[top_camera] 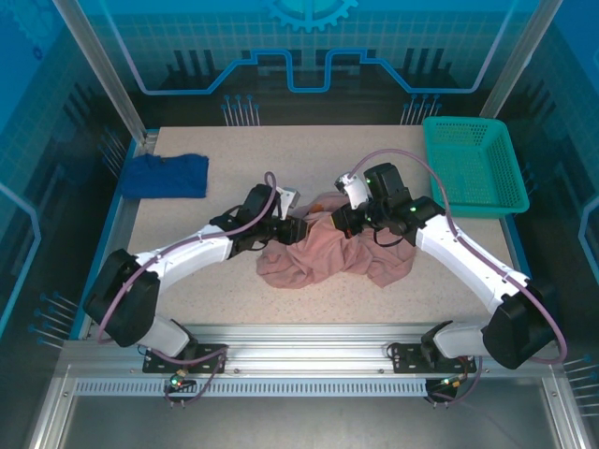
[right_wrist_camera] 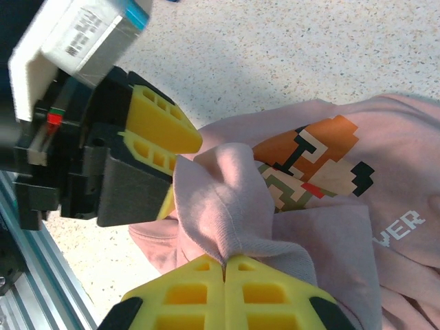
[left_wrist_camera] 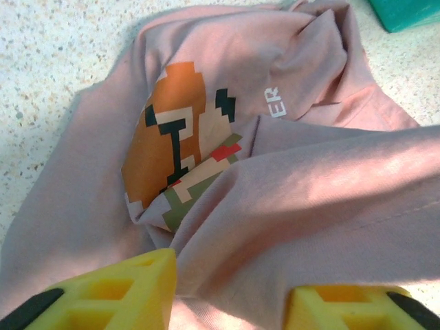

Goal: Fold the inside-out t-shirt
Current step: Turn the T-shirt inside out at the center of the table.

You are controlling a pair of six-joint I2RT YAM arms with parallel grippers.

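Spreading the crumpled inside-out t-shirt [top_camera: 318, 253], heaped in the middle of the table [top_camera: 234, 150], calls for two firm holds: the right gripper [right_wrist_camera: 225, 265] has fingers pinched tight on a raised fold, while the left gripper [left_wrist_camera: 230, 283] straddles the neighbouring ridge half open, clamping nothing yet. It should bite deep into one layer before either arm pulls outward.

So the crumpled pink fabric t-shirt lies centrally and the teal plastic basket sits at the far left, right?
No: the top external view shows the teal plastic basket at the far right. The crumpled pink fabric t-shirt does lie centrally.
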